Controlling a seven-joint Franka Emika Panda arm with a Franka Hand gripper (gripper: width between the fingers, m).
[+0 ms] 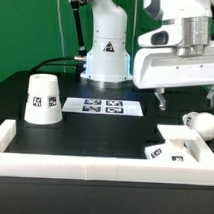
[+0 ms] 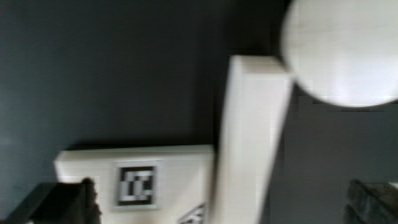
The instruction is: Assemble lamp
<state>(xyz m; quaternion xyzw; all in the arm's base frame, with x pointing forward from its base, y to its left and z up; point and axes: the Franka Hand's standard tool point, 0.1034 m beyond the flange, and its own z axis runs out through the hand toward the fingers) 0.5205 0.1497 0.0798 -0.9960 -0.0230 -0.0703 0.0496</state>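
The gripper [image 1: 185, 98] hangs with its jaws spread wide and nothing between them, above the exterior view's right end of the black table [image 1: 114, 133]. There the small rounded bulb [image 1: 201, 123] lies just beside a short stretch of the white rail [image 1: 93, 171], and the low base [image 1: 169, 151] sits near it in the corner (its square tag faces up in the wrist view). The tapered shade [image 1: 41, 99] stands wide end down, well apart at the exterior view's left, and the marker board [image 1: 105, 107] lies flat between shade and bulb.
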